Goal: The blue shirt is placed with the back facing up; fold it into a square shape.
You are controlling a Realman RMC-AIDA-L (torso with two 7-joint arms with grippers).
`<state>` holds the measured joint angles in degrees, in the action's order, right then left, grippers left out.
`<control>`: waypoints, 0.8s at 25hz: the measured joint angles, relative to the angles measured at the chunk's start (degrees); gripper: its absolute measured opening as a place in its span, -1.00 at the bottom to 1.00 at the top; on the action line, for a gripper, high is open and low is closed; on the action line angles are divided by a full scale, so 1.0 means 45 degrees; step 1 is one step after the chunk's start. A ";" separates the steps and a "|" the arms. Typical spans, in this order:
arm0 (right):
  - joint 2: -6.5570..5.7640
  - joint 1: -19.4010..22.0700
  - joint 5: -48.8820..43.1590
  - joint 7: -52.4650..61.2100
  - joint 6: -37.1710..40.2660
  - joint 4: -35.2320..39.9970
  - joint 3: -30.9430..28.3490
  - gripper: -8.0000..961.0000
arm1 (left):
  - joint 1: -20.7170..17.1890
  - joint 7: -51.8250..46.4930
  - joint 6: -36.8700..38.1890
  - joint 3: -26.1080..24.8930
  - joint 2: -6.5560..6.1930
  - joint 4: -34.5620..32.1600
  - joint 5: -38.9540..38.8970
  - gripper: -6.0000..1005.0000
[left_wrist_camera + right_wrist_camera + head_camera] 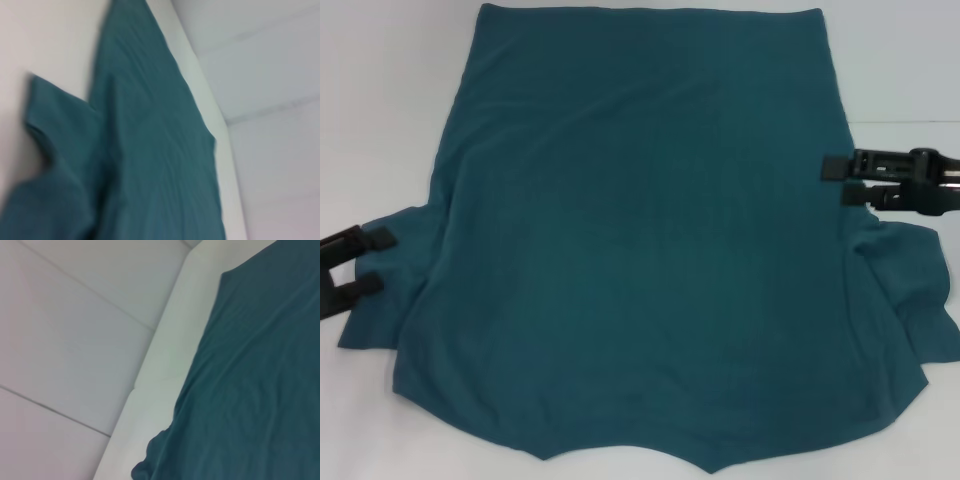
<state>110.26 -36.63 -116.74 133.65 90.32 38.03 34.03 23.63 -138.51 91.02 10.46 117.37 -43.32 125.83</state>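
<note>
From the head view, the blue shirt (640, 240) lies spread flat on the white table (380, 90), plain side up, covering most of the surface. Its long axis runs from near to far: the neckline notch and shoulders sit at the near edge, closest to the robot, and the straight hem lies at the far side. One short sleeve sticks out to the left, the other to the right (the right one looks a little rumpled). The left gripper (377, 262) sits at the left edge of the picture, its two fingers apart with nothing between them, their tips just at the edge of the left sleeve. The right gripper (842, 180) hovers at the shirt's right side edge, just beyond the right sleeve; its fingers stand wide apart, and no cloth is seen between them.

In the left wrist view, the blue shirt (150, 165) shows a sleeve and the body's side edge, lying flat on the table (45, 35); no fingers appear.

In the right wrist view, the blue shirt (250, 390) stretches along the table (160, 370) edge, with a small bunched fold at one corner.
</note>
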 joint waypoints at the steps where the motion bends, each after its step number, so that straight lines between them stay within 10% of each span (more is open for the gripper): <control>1: -0.0049 -0.0015 0.0000 0.0012 -0.0088 -0.0051 0.0008 0.89 | -0.0014 0.0045 -0.0420 -0.0052 0.0029 0.0055 -0.0032 0.59; 20: -0.0120 0.0102 -0.0188 -0.0136 -0.0444 -0.0209 0.0043 0.89 | 0.0950 0.2254 -0.5647 0.0612 -0.0111 0.1796 0.0004 0.58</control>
<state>109.72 -36.17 -117.59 133.04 88.33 37.09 34.23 27.91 -128.36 65.61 13.22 116.88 -35.24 125.85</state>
